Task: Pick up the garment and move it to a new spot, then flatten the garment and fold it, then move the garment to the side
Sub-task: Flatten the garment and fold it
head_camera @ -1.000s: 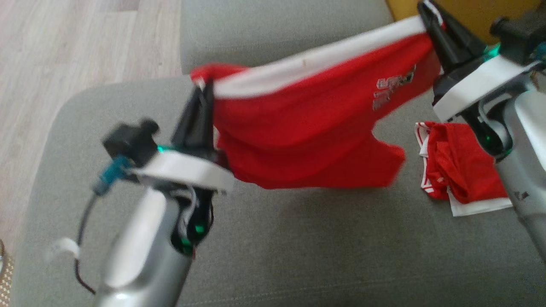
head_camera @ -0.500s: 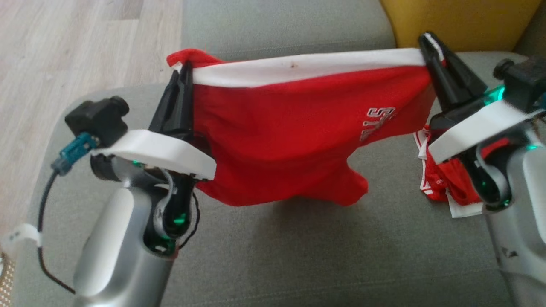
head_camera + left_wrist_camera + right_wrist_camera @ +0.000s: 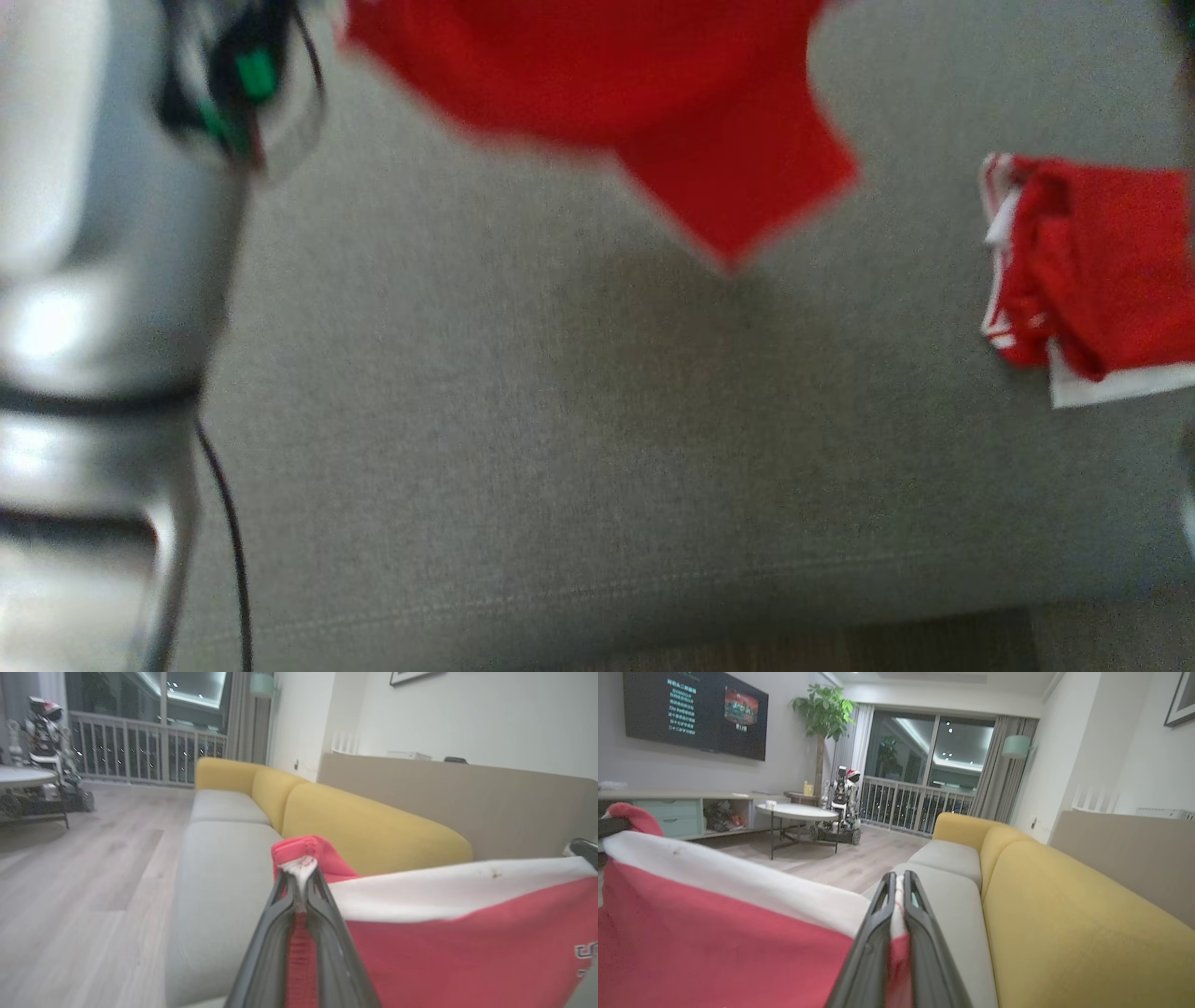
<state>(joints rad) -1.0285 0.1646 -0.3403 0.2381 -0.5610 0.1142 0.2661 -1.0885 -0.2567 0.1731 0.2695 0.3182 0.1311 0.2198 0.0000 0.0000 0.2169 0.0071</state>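
Note:
The garment (image 3: 607,75) is red with a white band along its top edge and hangs stretched in the air between my two grippers, above the grey sofa seat (image 3: 560,448). In the head view its lower corner dangles at the top centre. My left gripper (image 3: 300,877) is shut on the garment's (image 3: 467,942) left end of the white band. My right gripper (image 3: 899,879) is shut on the garment's (image 3: 714,942) right end. The left forearm (image 3: 84,280) fills the left side of the head view.
A second red and white garment (image 3: 1092,271) lies folded on the seat at the right. The seat's front edge (image 3: 597,616) runs along the bottom of the head view. A yellow backrest (image 3: 1064,914) lines the sofa's far side, with wooden floor (image 3: 70,896) beyond the seat's left end.
The head view has tilted down, so the grippers have left it. The garment is held higher, stretched between both grippers as before.

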